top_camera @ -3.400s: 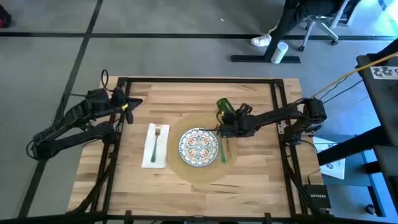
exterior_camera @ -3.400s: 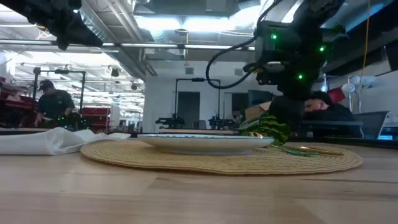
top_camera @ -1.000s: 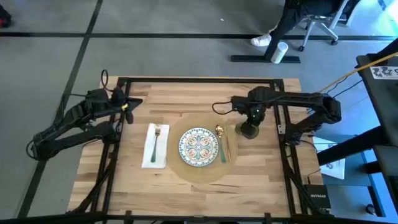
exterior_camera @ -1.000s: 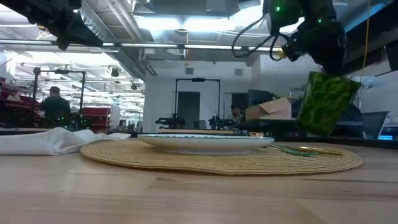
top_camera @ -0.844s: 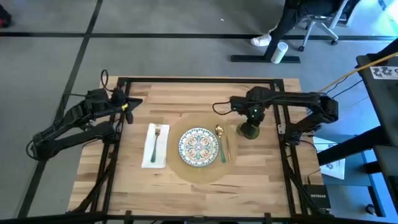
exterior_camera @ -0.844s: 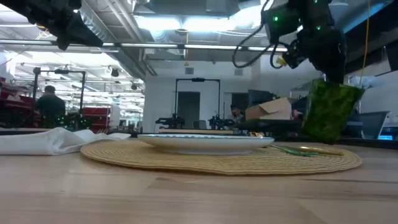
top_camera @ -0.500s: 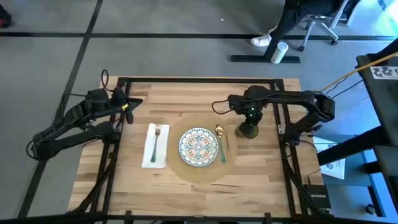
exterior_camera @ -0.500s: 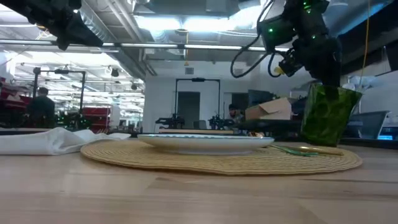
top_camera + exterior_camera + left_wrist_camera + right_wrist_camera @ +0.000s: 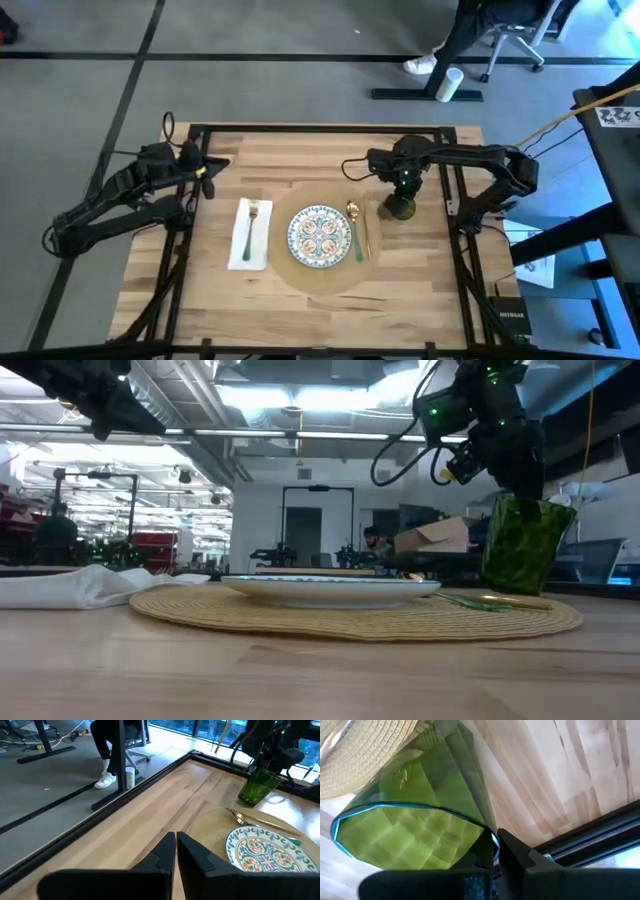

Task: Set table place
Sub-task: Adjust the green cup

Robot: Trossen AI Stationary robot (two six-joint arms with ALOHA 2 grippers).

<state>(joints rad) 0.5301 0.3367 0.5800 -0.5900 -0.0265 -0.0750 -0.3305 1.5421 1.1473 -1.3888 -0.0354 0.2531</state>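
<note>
Grey-floored workshop, with a person seated on an office chair out past the far edge of the big pale butcher-block wooden table (image 9: pixel 250 160) with its thin black frame.

Near the middle of that table sat the large flat round tan woven placemat (image 9: pixel 325 280), and I'm using it as my landmark. Centred on the placemat was a small ornate patterned plate (image 9: pixel 319 237), with a gold spoon (image 9: pixel 352 212) and other cutlery just to the plate's right, lying on the mat. A white rectangular napkin (image 9: pixel 249 234) carrying a fork lay just off the placemat's left edge.

The right gripper (image 9: pixel 402 186) was pinched on the rim of a green faceted glass tumbler (image 9: pixel 401 207), which stood just off the placemat's far-right edge. In the low view it looked tilted to the right and about down on the wood. The left gripper (image 9: pixel 212 168) waited well off to the placemat's far left, fingers together.

My guess on handling: the glass is stiff, slick and breakable, so a rim grip wants care on release. The mat looks light and floppy.

The right wrist view showed the pinch on the rim up close, which the overhead view couldn't. The low view showed the tumbler's stance.
</note>
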